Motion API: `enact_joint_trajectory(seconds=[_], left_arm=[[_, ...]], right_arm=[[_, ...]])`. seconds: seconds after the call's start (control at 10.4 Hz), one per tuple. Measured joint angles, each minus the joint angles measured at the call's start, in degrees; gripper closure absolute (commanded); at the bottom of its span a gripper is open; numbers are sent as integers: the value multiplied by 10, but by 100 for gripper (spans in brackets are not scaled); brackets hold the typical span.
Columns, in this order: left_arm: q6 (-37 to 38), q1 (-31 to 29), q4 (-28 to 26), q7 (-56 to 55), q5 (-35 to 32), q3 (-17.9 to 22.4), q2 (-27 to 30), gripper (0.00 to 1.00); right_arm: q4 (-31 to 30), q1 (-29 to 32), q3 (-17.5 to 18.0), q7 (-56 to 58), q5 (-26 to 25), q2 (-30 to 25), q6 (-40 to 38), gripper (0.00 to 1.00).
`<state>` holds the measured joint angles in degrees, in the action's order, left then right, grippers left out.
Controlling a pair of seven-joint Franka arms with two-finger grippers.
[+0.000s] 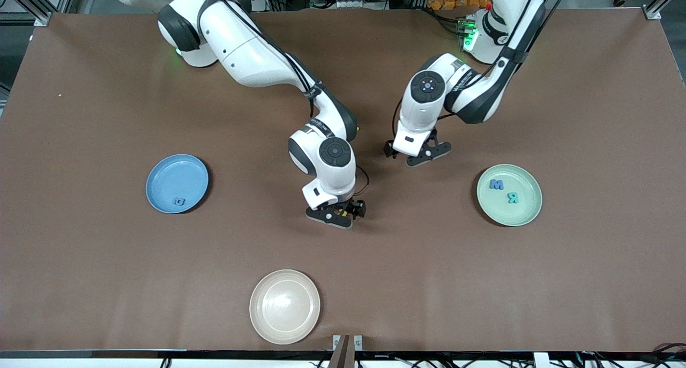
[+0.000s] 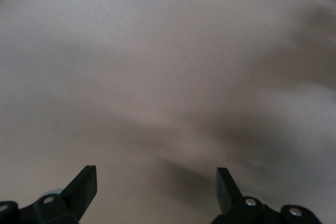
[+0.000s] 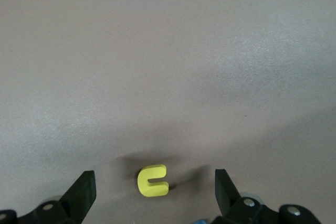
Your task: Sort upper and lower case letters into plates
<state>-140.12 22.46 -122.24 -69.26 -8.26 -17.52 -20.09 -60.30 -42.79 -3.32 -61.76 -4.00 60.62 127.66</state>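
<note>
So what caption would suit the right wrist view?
Right gripper open low over the brown table, a small yellow letter c lying between its fingers.

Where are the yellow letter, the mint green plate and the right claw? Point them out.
yellow letter [image 3: 153,180], right wrist view, middle of its body.
mint green plate [image 1: 522,215], front view, bare rim.
right claw [image 1: 336,216], front view, between its fingertips.

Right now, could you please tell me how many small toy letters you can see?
5: a blue letter and a teal letter in the pale mint green plate, a dark blue letter in the sky blue plate, a yellow letter and a partly visible blue letter under the right gripper. Others may be hidden.
</note>
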Motion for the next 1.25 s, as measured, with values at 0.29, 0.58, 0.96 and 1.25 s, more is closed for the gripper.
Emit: enact_joint_trajectory(seconds=[0.29,0.58,0.96,1.25], left_arm=[[-39,35,3,-60,0,-2,-37,0],[-40,53,10,-88,0,-2,-43,0],[-40,52,16,-89,0,-1,-44,0],[-40,56,28,-107,0,-2,-50,0]], right_arm=[[0,-9,0,-10,-1,4,0,6],[0,-10,-1,-16,-2,12,0,22],[0,-10,-2,-17,-7,13,0,34],[2,-10,-3,-18,-7,13,0,46]])
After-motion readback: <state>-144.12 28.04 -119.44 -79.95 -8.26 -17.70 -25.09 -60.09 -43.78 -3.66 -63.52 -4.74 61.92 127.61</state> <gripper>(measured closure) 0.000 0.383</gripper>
